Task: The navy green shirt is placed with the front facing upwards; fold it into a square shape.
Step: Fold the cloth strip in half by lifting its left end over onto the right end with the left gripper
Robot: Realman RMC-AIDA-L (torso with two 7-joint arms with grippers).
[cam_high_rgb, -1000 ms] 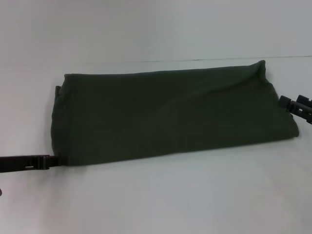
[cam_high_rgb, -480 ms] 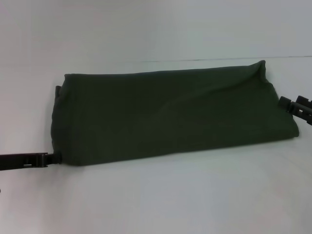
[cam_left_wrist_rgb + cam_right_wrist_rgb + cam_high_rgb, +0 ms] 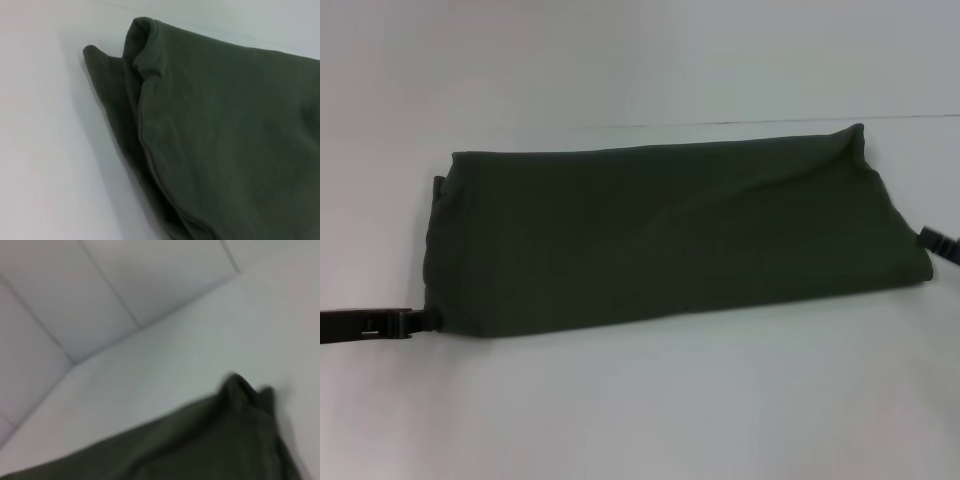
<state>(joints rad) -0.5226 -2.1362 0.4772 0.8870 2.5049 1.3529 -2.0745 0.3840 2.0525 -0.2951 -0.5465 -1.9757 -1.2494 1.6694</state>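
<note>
White tabletop [image 3: 650, 410] and a pale wall behind are filling the head view; the navy green shirt [image 3: 670, 240] is lying across the middle of the table as a long, flat band, already folded lengthwise, with no print showing. The left gripper [image 3: 405, 323] is sitting low at the band's near left corner, its tip touching the cloth; it is clenched on the corner. The right gripper [image 3: 938, 240] is showing only as a dark tip at the frame's right edge, just beside the band's right end, and its state cannot be told.

In the left wrist view the shirt [image 3: 225, 130] is showing several stacked layers and a hemmed edge curling up at one corner; in the right wrist view the shirt's [image 3: 220, 445] end is rising into a small peak.

Judgement: the fabric is looking soft, light and limp, so it is likely to sag and slide layer over layer. Hold is best taken at the two near corners, one at each end of the long near edge, pinching all layers together, to carry that edge over toward the far one.
</note>
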